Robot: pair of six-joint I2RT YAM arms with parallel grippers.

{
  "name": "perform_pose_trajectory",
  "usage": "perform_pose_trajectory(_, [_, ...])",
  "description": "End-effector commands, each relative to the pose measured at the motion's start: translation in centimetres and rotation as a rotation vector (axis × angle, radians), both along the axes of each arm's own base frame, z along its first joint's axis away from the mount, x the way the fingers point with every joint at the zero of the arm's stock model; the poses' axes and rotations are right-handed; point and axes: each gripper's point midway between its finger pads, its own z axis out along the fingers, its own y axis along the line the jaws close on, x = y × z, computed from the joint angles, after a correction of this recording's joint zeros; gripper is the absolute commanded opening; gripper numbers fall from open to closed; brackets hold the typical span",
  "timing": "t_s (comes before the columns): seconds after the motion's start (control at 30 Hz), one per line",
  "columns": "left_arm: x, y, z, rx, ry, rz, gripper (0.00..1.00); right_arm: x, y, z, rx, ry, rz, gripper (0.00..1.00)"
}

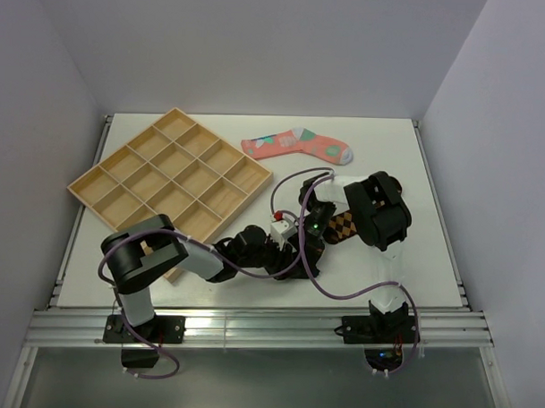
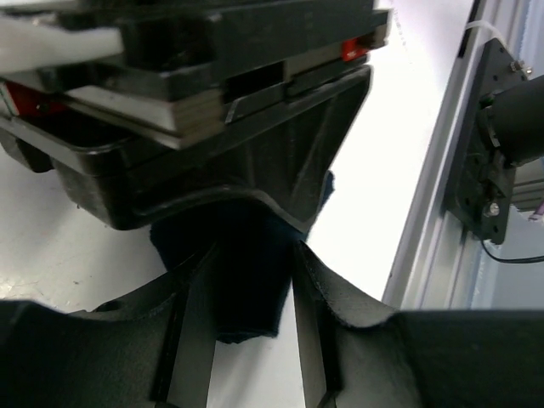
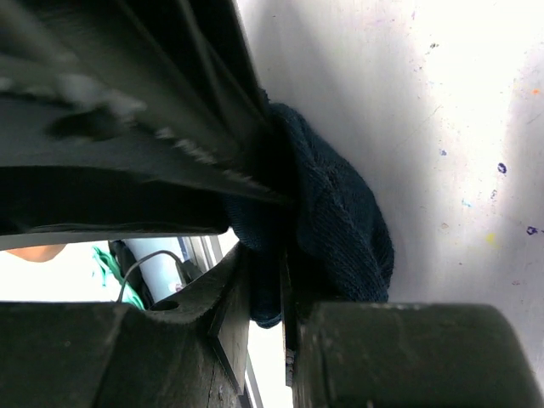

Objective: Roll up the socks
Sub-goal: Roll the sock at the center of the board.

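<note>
The dark navy sock (image 2: 246, 297) is bunched between both grippers near the table's front middle; the top view hides it under them. My left gripper (image 2: 253, 255) has its jaws around the sock's bulk, one end hanging between them. My right gripper (image 3: 265, 255) is shut tight on a fold of the same navy sock (image 3: 340, 221), which bulges out to the right. In the top view the left gripper (image 1: 293, 258) and the right gripper (image 1: 309, 232) meet. The brown-and-orange diamond sock (image 1: 343, 226) lies partly under the right arm. The pink sock (image 1: 297, 144) lies flat at the back.
A wooden tray (image 1: 171, 174) with several compartments sits at the back left, next to the left arm. The table's front rail (image 2: 442, 170) runs in front of the left gripper. Purple cables (image 1: 291, 182) loop over the grippers.
</note>
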Motion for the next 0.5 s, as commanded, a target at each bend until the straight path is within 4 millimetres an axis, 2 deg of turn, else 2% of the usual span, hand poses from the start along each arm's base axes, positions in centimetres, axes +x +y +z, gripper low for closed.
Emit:
perform_pose_trajectory(0.0, [0.7, -1.0, 0.7, -0.034, -0.013, -0.007, 0.41, 1.6, -0.2, -1.9, 0.002, -0.103, 0.024, 0.18])
perform_pose_trajectory(0.17, [0.8, -1.0, -0.8, -0.013, 0.054, 0.040, 0.35, 2.0, 0.0, -1.8, 0.004, -0.129, 0.005, 0.20])
perform_pose_trajectory(0.23, [0.7, -0.9, -1.1, -0.014, 0.088, 0.057, 0.28, 2.1, 0.0, -1.8, 0.000, -0.142, -0.004, 0.21])
perform_pose_trajectory(0.3, [0.9, -0.8, -1.6, 0.003, 0.126, 0.095, 0.19, 2.4, 0.1, -1.9, -0.008, -0.161, -0.023, 0.24])
perform_pose_trajectory(0.33, [1.1, -0.6, -2.2, 0.024, 0.163, 0.137, 0.06, 2.5, 0.2, -1.9, -0.010, -0.172, -0.030, 0.25])
perform_pose_trajectory(0.37, [1.4, -0.3, -2.8, 0.045, 0.188, 0.176, 0.00, 3.1, 0.3, -2.2, -0.009, -0.203, -0.040, 0.30])
perform_pose_trajectory(0.47, [1.6, 0.1, -3.9, 0.105, 0.252, 0.286, 0.00, 4.0, 0.5, -2.2, -0.044, -0.248, -0.107, 0.39])
